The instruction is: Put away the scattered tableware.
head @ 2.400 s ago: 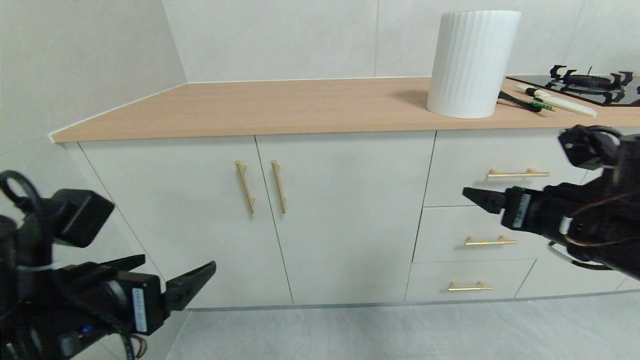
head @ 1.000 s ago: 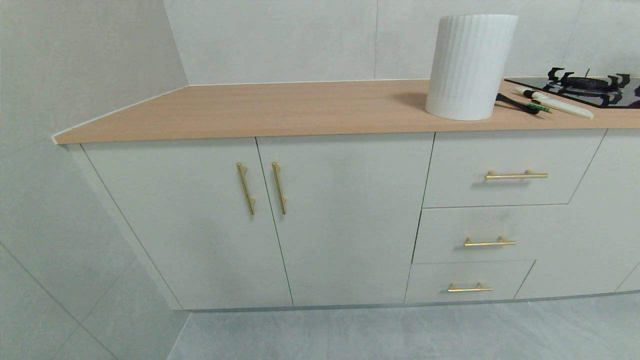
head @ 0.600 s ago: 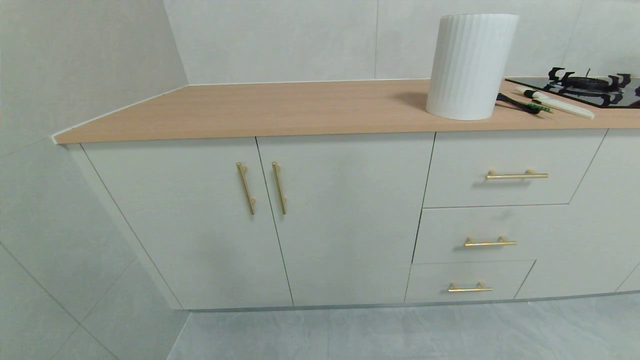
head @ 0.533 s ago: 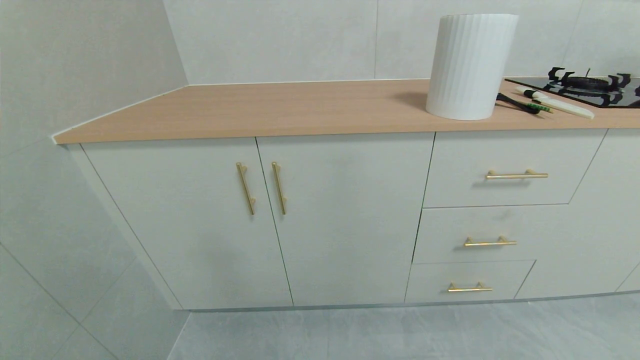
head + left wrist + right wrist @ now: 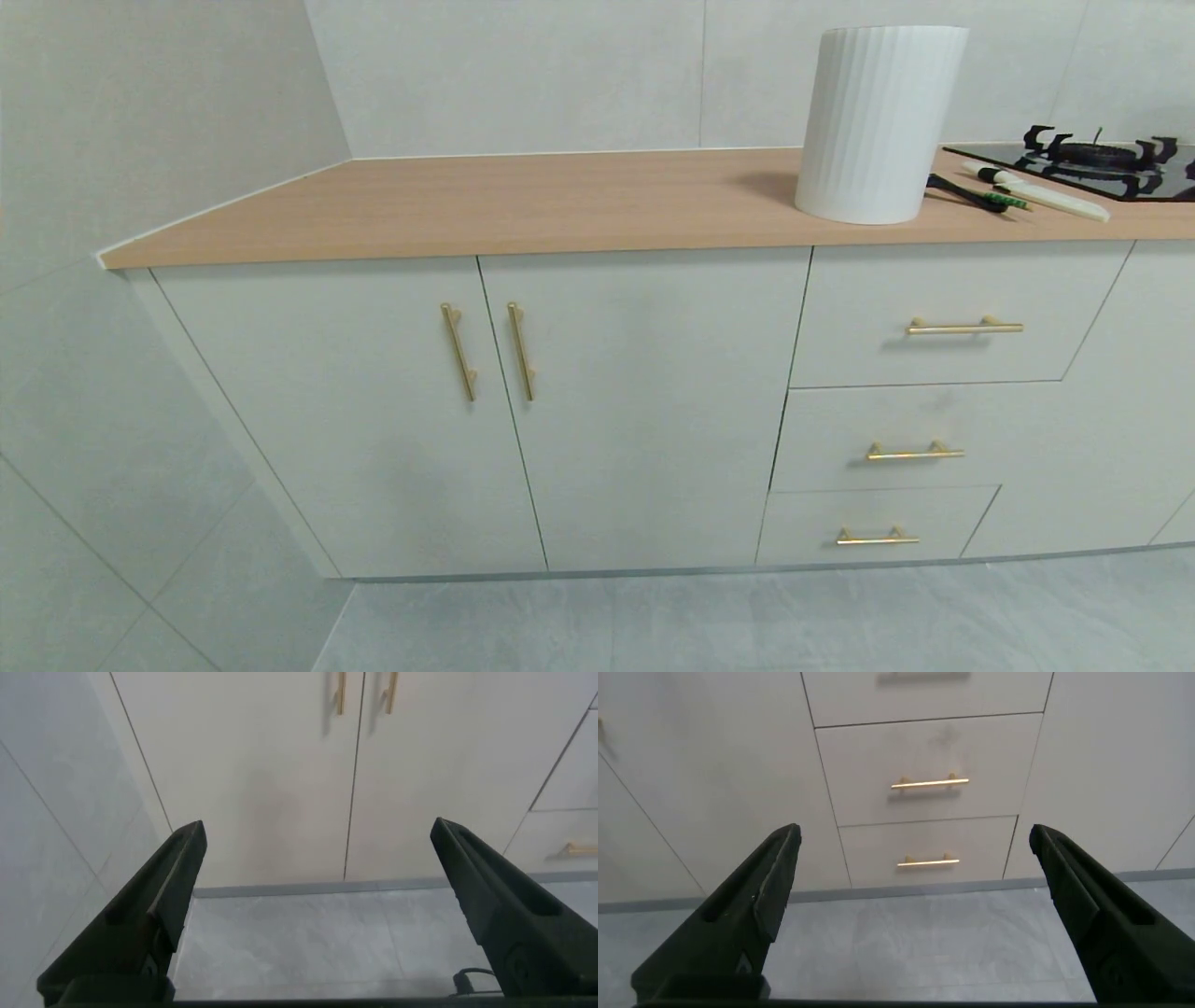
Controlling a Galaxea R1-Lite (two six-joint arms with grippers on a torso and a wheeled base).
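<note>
Two grippers hang low, both spread wide and empty: left gripper [image 5: 316, 831] facing the cabinet doors [image 5: 271, 765], right gripper [image 5: 913, 833] facing the drawers [image 5: 878, 756]. On the countertop [image 5: 467, 201], tableware [image 5: 1041, 194], possibly knives, lies just beside the white ribbed container [image 5: 878, 121].

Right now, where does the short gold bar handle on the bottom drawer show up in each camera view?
Head view: gold bar handle of the bottom drawer, lower right, lowest of three.
Left wrist view: at the picture's edge, cut off; probably the same handle.
Right wrist view: near the middle, below the middle drawer's handle.
Shared landmark: grey skirting strip just under that drawer.
</note>
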